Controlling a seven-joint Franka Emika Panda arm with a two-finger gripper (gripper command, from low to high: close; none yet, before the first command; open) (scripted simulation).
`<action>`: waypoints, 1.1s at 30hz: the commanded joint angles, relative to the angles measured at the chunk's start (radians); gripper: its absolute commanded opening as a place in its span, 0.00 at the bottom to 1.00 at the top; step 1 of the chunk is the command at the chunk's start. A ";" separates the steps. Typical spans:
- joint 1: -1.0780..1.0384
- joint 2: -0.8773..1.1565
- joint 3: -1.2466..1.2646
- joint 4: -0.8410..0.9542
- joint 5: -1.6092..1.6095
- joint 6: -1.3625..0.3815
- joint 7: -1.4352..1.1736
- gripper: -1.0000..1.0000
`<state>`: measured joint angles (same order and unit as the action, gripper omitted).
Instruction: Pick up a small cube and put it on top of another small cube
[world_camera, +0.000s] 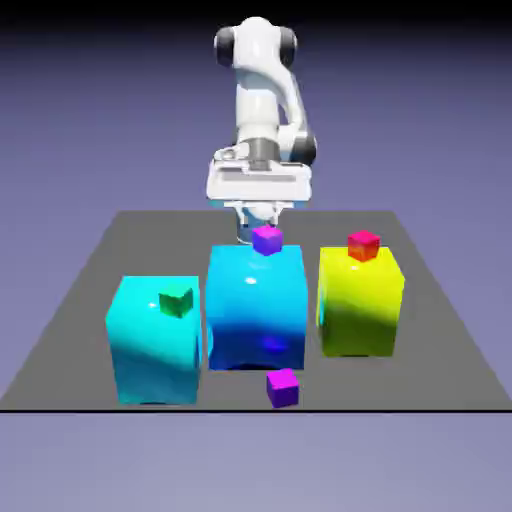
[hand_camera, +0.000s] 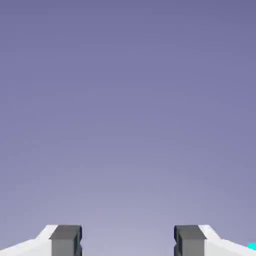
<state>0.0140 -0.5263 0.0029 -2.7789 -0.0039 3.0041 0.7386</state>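
Two purple cubes (world_camera: 267, 239) (world_camera: 283, 387), lower one near table edge (world_camera: 400, 409)

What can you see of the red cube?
The red cube is small, glossy and solid red with an orange-tinted top face. It sits upright, turned slightly, on top of the yellow block at the exterior view's right, near the block's back edge. Only the block touches it. The gripper is well away, behind the middle blue block. The hand view doesn't show the cube.
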 joint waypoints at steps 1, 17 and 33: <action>0.002 0.036 0.002 0.026 -0.003 -0.027 -0.002 0.50; 0.028 0.616 0.041 0.438 -0.055 -0.464 -0.034 0.50; 0.049 1.085 0.049 0.660 -0.104 -0.572 -0.039 0.00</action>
<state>0.0629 0.5592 0.0519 -2.1191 -0.1083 2.4320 0.6992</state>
